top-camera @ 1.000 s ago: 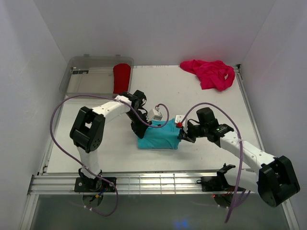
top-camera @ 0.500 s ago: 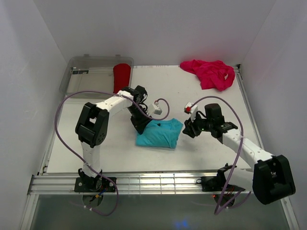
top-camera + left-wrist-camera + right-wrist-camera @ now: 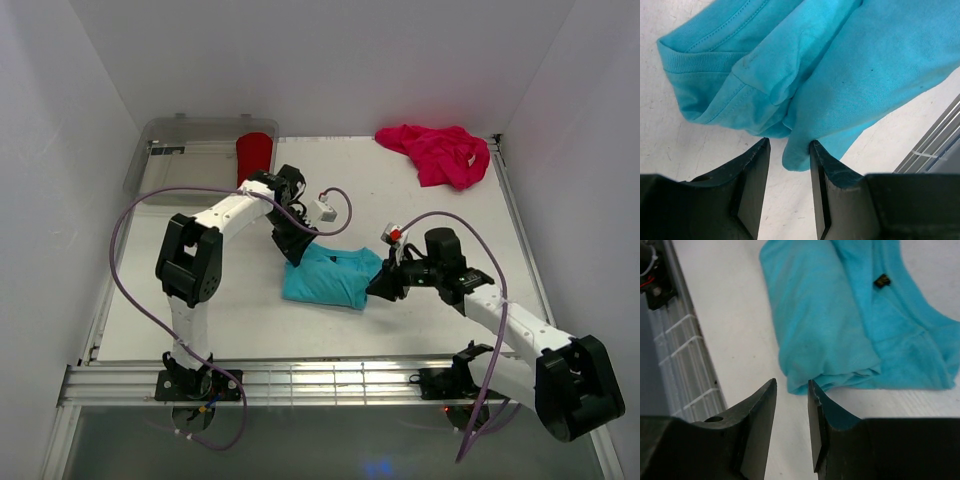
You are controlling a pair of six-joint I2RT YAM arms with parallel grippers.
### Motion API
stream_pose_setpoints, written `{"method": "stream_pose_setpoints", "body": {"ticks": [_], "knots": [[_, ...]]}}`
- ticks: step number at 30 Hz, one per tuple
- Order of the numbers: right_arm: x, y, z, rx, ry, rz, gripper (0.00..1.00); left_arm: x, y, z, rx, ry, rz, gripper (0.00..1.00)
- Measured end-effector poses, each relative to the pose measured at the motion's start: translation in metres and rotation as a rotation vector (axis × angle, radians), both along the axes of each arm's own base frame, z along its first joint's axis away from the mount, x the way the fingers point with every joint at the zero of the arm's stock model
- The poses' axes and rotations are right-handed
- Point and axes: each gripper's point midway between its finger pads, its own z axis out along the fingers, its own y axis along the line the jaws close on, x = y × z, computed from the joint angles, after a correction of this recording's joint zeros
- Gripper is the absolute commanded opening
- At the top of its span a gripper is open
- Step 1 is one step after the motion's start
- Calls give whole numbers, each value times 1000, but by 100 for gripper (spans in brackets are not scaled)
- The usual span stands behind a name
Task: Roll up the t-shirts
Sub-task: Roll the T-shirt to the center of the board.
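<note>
The turquoise-blue t-shirt (image 3: 330, 279) lies partly rolled in the middle of the table. My left gripper (image 3: 297, 248) stands open at its far left corner. In the left wrist view a cloth corner (image 3: 799, 152) pokes between the tips of the left gripper (image 3: 789, 150), touching the right finger, and the jaws are not closed on it. My right gripper (image 3: 379, 289) is open at the shirt's near right end. In the right wrist view the rolled end (image 3: 815, 325) lies just ahead of the right gripper (image 3: 791, 387), with nothing between its fingers.
A magenta-pink t-shirt (image 3: 440, 153) lies crumpled at the back right. A red t-shirt (image 3: 254, 162) sits rolled in a clear bin (image 3: 180, 150) at the back left. A metal rail (image 3: 300, 380) runs along the table's near edge.
Both grippers have opened and let go of the turquoise t-shirt. My right gripper lifted away to the right, then came back down to the shirt's near right end. The left gripper shifted slightly back.
</note>
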Motion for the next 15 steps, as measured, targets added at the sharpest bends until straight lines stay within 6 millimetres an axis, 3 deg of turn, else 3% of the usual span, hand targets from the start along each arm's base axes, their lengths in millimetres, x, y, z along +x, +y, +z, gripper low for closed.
{"method": "stream_pose_setpoints", "body": {"ticks": [4,10,11,12,15], "knots": [[-13,13,-5,26,58,71,34,1,0,1,1,7,27,48],[3,22,-9,58,115,6,32,9,-3,7,-14,-14,56,50],[6,22,-15,48,140,-12,32,11,-4,7,-15,-17,61,52],[7,22,-21,36,172,-29,32,12,-4,8,-17,-21,68,61],[13,21,-39,-2,239,-71,31,18,-6,13,-28,-42,97,68]]}}
